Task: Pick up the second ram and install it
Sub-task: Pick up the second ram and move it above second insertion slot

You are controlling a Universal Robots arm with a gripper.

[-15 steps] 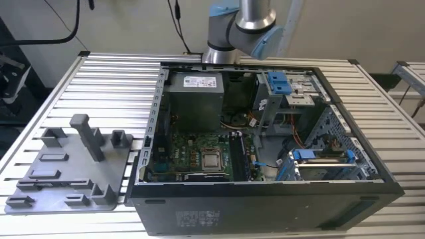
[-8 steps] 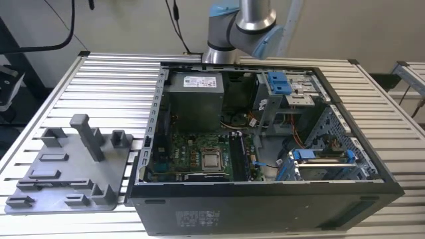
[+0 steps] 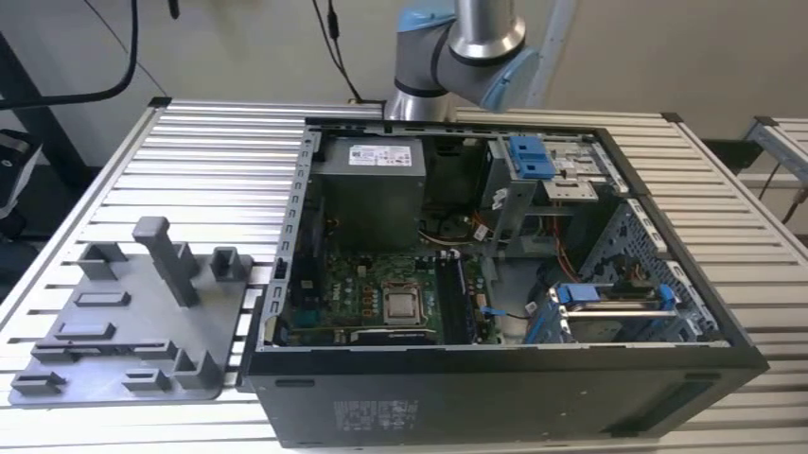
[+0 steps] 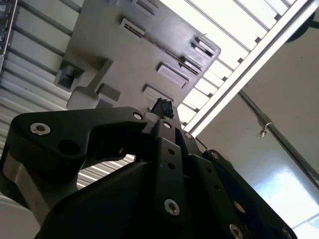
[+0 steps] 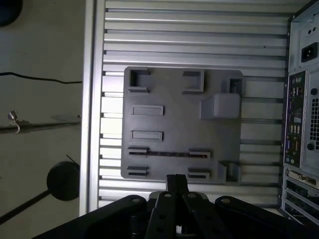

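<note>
Second ram [image 5: 169, 154] sits slotted in the grey fixture [image 5: 174, 114], long axis pointing right, toward the PC case [image 5: 303, 99]. Jaws together, holding nothing, hanging well above the fixture's near edge.

Arm [image 3: 461, 43] and gripper [image 5: 176, 180] — both cut off by frame edges.

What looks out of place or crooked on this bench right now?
Nothing stands out. The ram sits on edge, straight along the fixture, which lies flat on the table beside the open case.
</note>
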